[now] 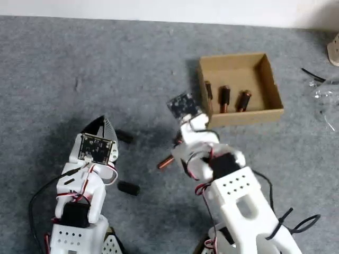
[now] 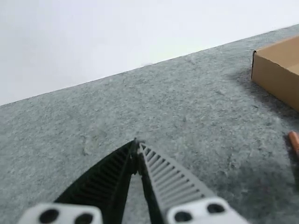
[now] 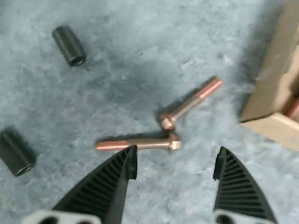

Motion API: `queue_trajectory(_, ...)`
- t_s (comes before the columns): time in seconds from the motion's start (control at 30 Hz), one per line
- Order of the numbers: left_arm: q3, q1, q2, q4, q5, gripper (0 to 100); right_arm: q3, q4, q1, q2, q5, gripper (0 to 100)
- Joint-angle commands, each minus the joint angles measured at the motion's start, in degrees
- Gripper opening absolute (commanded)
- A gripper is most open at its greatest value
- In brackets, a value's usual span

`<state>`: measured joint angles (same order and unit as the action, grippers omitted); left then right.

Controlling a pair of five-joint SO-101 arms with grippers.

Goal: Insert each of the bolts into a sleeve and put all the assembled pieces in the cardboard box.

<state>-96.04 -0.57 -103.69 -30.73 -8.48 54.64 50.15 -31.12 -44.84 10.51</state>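
Observation:
Two copper bolts (image 3: 191,103) (image 3: 138,143) lie head to head on the grey carpet, just beyond my open right gripper (image 3: 176,161), which holds nothing. Two black sleeves (image 3: 69,45) (image 3: 15,152) lie farther off on the same side. In the high view one bolt (image 1: 165,162) pokes out beside the right arm, with the sleeves (image 1: 124,136) (image 1: 128,187) between the arms. My left gripper (image 1: 103,123) (image 2: 137,148) is shut and empty over bare carpet near one sleeve. The cardboard box (image 1: 241,117) holds three assembled pieces (image 1: 224,99).
The box corner (image 3: 275,93) stands close beside the bolts, and its side (image 2: 280,74) shows in the left wrist view, as does a bolt tip (image 2: 294,140). Cables and clear plastic parts (image 1: 323,90) lie at the table's right edge. A pale wall borders the far side.

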Motion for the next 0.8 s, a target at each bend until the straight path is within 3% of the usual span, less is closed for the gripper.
queue_trajectory(0.0, -1.1, 0.7, -0.9, -0.3, 0.3, 1, 3.2, -5.0, -3.3, -1.5, 0.9, 23.8)
queue_trajectory(0.27, -1.1, 1.6, -0.9, -0.3, 0.3, 1, 11.6, -11.6, -5.0, -1.6, 1.2, 23.8)
queue_trajectory(0.77, -1.0, 6.9, -1.0, 1.7, 4.7, 1, 12.6, -11.7, -5.9, -1.6, 1.2, 23.8)
